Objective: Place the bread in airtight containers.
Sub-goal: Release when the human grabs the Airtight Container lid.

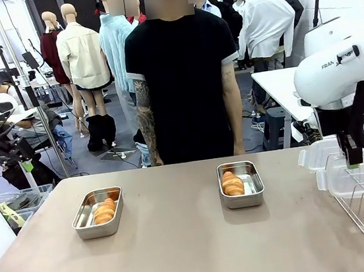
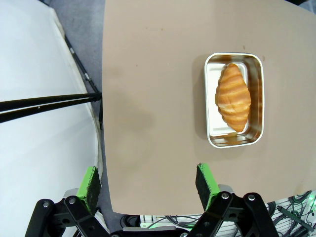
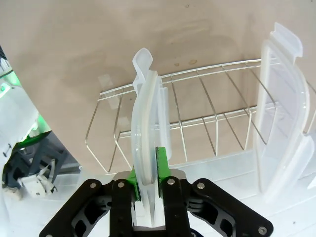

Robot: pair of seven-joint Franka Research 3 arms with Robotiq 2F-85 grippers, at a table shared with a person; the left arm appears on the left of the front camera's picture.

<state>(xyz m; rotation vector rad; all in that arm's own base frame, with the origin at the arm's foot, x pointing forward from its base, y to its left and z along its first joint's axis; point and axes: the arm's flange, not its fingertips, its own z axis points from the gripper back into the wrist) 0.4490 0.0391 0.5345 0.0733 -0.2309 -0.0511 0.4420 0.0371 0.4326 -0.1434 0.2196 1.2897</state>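
1. On the tan table (image 1: 183, 255) two shallow stainless-steel tins stand well apart, both uncovered. The left tin (image 1: 86, 218) is toward the robot's left and the right tin (image 1: 251, 179) is near the middle.
2. Each tin holds one golden roll lying flat inside it. The left croissant (image 1: 105, 210) sits toward the right wall of its tin, and the right croissant (image 1: 232, 183) sits along the left wall of its tin.
3. The right gripper (image 3: 147, 165) is clamped on the rim of a clear plastic lid (image 3: 145, 113). It holds the lid edge-on between the green pads, above a wire rack (image 3: 207, 113) at the table's right end.
4. A second lid (image 3: 279, 123), also clear, stands on edge at one end of the rack, apart from the held one.
5. The left gripper (image 2: 148, 182) has its jaws spread wide with nothing between them, over the table's left edge. In its wrist view the left tin and its croissant lie ahead, well clear of the fingers.
6. A person in a black T-shirt (image 1: 181, 76) stands at the far side of the table, behind the tins.
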